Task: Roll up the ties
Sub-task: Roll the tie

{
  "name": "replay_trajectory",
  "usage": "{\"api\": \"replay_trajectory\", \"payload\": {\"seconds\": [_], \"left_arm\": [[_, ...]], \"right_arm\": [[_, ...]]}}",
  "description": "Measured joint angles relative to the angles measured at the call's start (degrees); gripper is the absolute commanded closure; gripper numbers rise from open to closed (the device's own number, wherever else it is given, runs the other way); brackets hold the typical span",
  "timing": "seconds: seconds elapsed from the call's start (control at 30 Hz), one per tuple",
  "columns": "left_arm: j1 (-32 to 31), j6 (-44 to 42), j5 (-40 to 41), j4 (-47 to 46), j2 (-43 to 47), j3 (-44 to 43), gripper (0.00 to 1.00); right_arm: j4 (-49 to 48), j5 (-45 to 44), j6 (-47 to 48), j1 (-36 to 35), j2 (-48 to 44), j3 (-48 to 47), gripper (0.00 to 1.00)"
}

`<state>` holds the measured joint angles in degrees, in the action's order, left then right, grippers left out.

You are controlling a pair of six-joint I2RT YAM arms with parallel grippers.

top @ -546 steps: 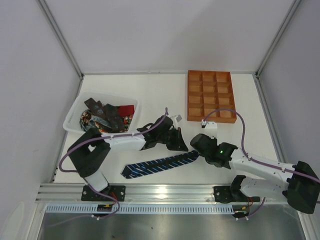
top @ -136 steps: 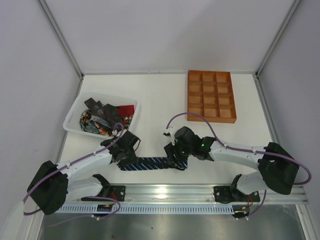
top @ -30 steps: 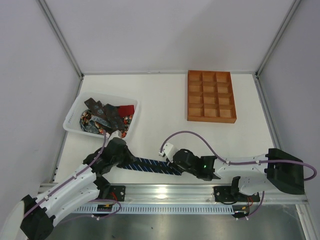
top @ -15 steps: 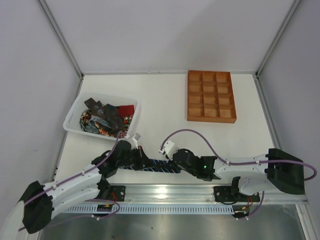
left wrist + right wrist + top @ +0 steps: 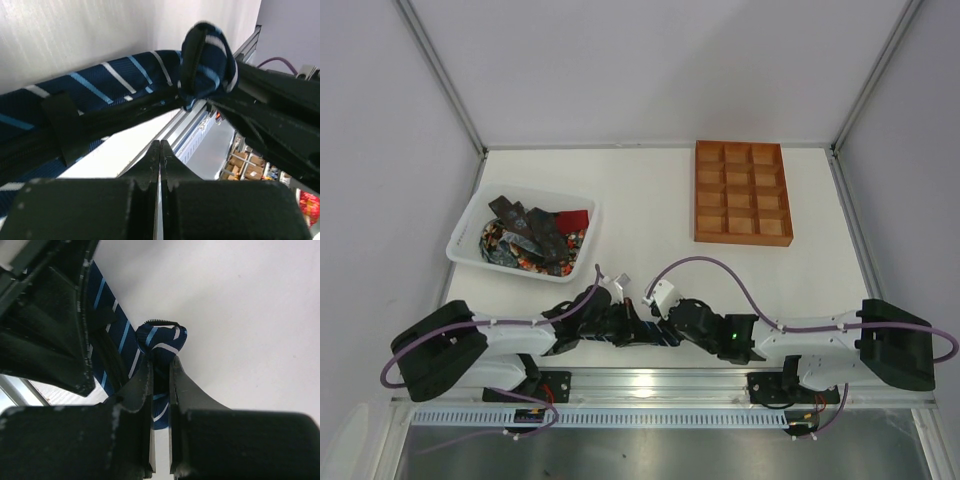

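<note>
Though nearly closed, the right end effector pinches the striped tie.

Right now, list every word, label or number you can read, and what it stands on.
None can be read. The navy striped tie, orange tray and white basket show no lettering; the boxes in the left wrist view's background are too blurred.

A white bench sits enclosed by pale lilac walls, framed with aluminium posts under even light.
</note>
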<state>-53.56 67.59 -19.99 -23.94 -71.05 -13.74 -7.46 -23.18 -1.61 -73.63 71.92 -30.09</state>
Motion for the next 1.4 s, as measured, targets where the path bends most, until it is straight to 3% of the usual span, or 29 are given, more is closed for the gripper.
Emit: {"api": "replay_trajectory", "payload": {"seconds": [0.2, 0.83, 1.4], "left_arm": [[-0.11, 1.27, 0.31, -5.09, -4.22, -0.17, 1.00], [-0.13, 1.62, 4.81, -2.91, -4.42, -1.84, 1.00], [-0.70, 4.07, 4.79, -9.64, -12.48, 0.48, 0.99]], "right_arm": [[-0.17, 0.07, -0.33, -0.44, -0.74, 0.72, 1.00], [-1.46, -0.02, -3.13, -0.46, -1.68, 1.25, 1.00], [-1.84, 0.96, -3.72, -0.48, -1.68, 1.79, 0.99]]}}
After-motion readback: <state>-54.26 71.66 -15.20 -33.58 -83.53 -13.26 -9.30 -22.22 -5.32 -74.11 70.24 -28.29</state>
